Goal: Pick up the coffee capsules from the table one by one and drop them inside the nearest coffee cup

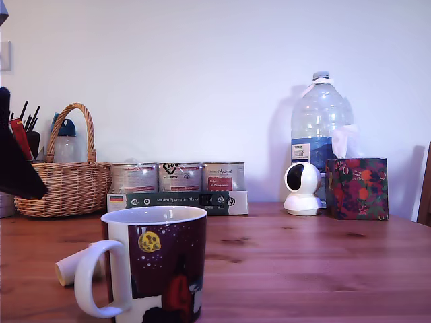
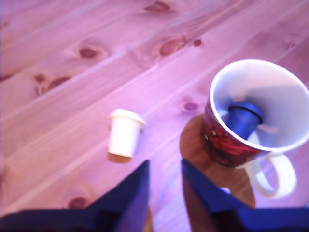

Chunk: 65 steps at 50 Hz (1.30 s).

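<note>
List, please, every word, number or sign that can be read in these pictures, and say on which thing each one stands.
No text can be read with confidence.
Dark box in front of the tins: a small flag mark and a white line of text, too small.
Three silver tins: printed labels, blurred.
Water bottle: white label, unreadable.
Coffee cup: pictures only, no words.
Wrist view: no writing.

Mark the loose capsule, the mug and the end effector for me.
capsule [image 2: 124, 137]: wrist view, on its cream side wall.
mug [image 2: 227, 142]: wrist view, on its printed outer wall.
end effector [image 2: 165, 176]: wrist view, gap midway between the two dark fingertips.
</note>
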Each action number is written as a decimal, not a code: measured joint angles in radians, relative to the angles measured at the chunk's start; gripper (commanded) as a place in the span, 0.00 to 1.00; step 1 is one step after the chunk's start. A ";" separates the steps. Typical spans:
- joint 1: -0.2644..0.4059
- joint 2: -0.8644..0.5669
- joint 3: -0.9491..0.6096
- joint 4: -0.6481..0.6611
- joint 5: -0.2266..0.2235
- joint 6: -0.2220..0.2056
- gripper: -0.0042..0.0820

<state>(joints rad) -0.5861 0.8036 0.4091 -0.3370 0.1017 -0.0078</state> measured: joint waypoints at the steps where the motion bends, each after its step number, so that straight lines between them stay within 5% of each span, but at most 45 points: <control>1: 0.000 0.005 0.000 0.005 0.000 0.000 0.72; 15: 0.000 0.106 0.000 0.089 0.047 0.010 0.72; 28: 0.008 0.276 0.000 0.245 0.022 0.127 0.72; 41: 0.114 0.360 0.000 0.277 0.024 0.181 0.72; 53: 0.217 0.392 0.000 0.323 0.154 0.266 0.72; 65: 0.255 0.443 0.000 0.359 0.234 0.321 0.72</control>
<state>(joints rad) -0.3309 1.2469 0.4091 0.0216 0.3355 0.3130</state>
